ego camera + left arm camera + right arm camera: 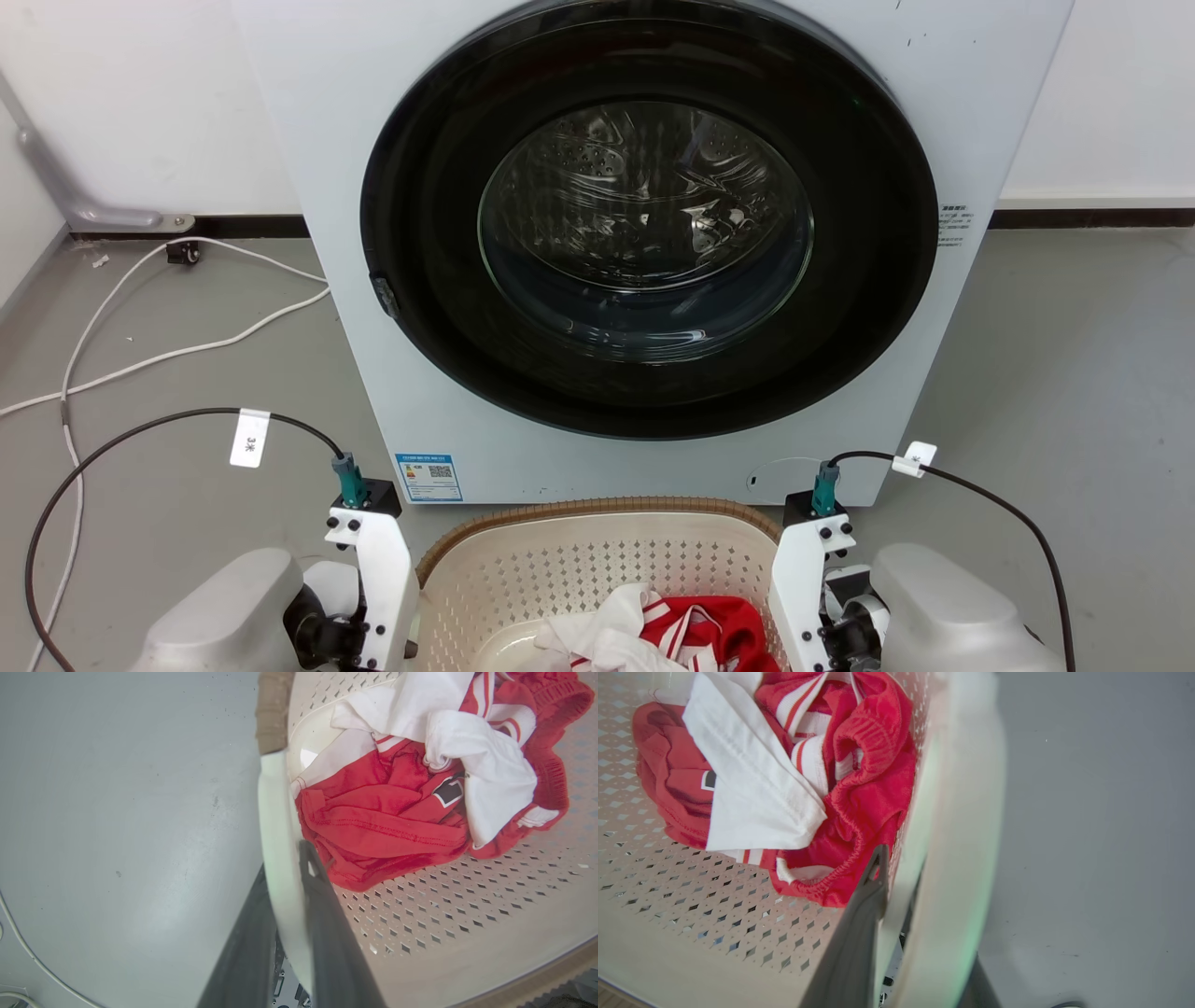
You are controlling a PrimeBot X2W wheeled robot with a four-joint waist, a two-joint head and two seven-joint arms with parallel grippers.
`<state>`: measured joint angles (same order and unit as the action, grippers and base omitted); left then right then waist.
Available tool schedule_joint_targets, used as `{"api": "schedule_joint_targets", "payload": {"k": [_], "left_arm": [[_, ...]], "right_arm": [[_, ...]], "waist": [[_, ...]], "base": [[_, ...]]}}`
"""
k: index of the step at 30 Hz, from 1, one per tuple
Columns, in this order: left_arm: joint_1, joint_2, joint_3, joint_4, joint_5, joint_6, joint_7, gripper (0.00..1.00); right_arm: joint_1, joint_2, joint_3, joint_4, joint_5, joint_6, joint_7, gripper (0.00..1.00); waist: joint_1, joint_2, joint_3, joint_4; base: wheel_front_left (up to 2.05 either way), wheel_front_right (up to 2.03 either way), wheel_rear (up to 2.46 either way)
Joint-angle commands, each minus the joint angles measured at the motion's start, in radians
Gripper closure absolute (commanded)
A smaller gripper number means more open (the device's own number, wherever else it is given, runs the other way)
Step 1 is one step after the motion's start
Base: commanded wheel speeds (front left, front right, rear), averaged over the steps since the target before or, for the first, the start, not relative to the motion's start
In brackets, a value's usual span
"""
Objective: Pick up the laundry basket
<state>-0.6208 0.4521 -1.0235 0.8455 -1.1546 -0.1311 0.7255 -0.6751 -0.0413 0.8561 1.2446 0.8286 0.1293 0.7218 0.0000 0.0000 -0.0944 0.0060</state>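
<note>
The laundry basket (597,510) is cream with perforated walls and a brown rim, and it sits low in the head view in front of the washing machine. Red and white clothes (691,635) lie inside it. In the left wrist view my left gripper (284,863) straddles the basket's white side handle (275,812), one finger inside the basket (444,905) and one outside, shut on it. My right gripper (901,868) clamps the opposite white handle (952,812) the same way, its outer finger largely hidden behind the handle.
A white front-loading washing machine (308,140) with a closed dark round door (644,224) stands right behind the basket. White cables (140,280) trail over the grey floor at the left. Black cables (140,429) arc from both wrists.
</note>
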Motion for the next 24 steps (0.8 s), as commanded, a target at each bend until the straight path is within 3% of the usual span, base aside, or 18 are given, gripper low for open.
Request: {"api": "schedule_joint_targets", "payload": {"k": [1,24], "left_arm": [[-0.008,0.023,-0.006,0.012,0.004,0.002,-0.002,1.00],[-0.041,0.018,-0.047,0.031,-0.020,0.002,-0.019,1.00]], "right_arm": [[-0.020,-0.016,0.003,0.006,0.004,0.003,-0.003,1.00],[-0.037,-0.017,0.022,0.017,0.039,0.003,0.010,1.00]], "waist": [[0.0000,0.0000,0.000,0.000],[0.0000,0.0000,0.005,-0.005]], "base": [[0.00,0.00,0.00],[0.00,0.00,0.00]]}}
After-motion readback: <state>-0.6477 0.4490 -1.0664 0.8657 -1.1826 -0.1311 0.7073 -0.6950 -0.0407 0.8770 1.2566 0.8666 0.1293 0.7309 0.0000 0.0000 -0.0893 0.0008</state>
